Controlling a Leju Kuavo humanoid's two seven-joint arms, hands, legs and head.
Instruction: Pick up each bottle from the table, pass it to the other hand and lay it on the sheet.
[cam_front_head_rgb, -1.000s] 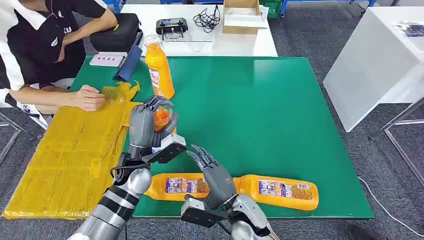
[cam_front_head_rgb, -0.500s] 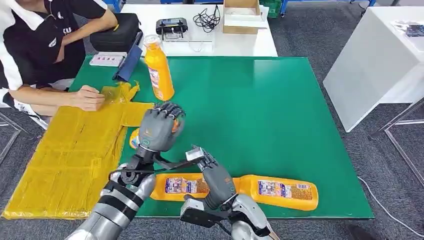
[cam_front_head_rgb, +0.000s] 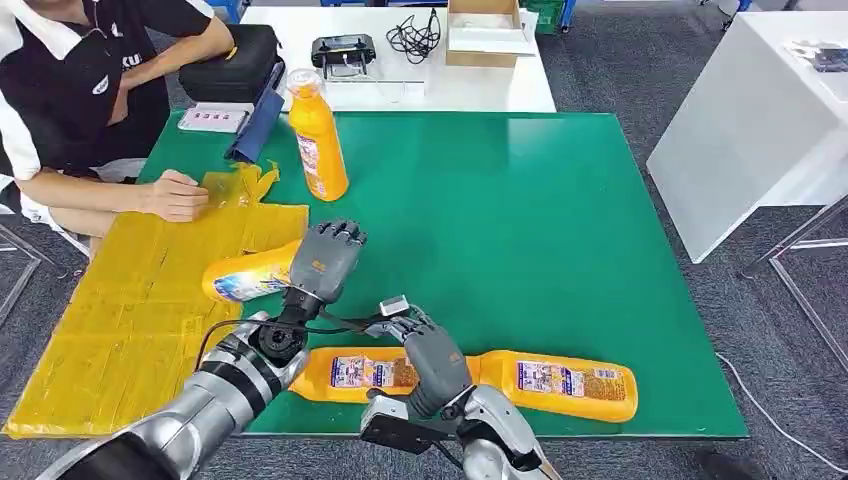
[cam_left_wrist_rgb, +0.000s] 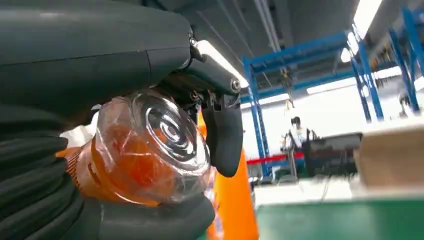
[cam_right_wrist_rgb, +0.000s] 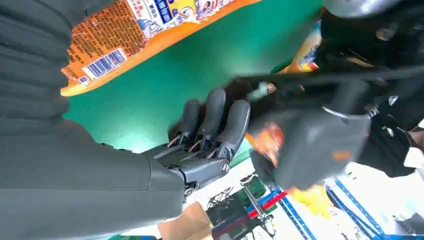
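My left hand (cam_front_head_rgb: 322, 262) grips an orange bottle (cam_front_head_rgb: 245, 278) by its cap end; the bottle lies sideways, its base end over the right edge of the yellow sheet (cam_front_head_rgb: 130, 320). The left wrist view shows the bottle's clear cap (cam_left_wrist_rgb: 150, 145) wrapped by the fingers. My right hand (cam_front_head_rgb: 425, 350) is open near the table's front edge, holding nothing, its fingers (cam_right_wrist_rgb: 215, 125) apart. Two more orange bottles lie along the front edge, one (cam_front_head_rgb: 355, 372) partly behind the right hand, the other (cam_front_head_rgb: 560, 382) to its right. A third bottle (cam_front_head_rgb: 318, 135) stands upright at the back left.
A person sits at the left, one hand (cam_front_head_rgb: 178, 195) resting on the sheet's far corner. A blue case (cam_front_head_rgb: 258, 125) lies at the back-left edge of the green table (cam_front_head_rgb: 500, 220). Behind it, a white table carries a cardboard box (cam_front_head_rgb: 485, 35) and cables.
My left hand has tipped its bottle from upright to lying sideways and lowered it toward the sheet. The right hand has hardly moved.
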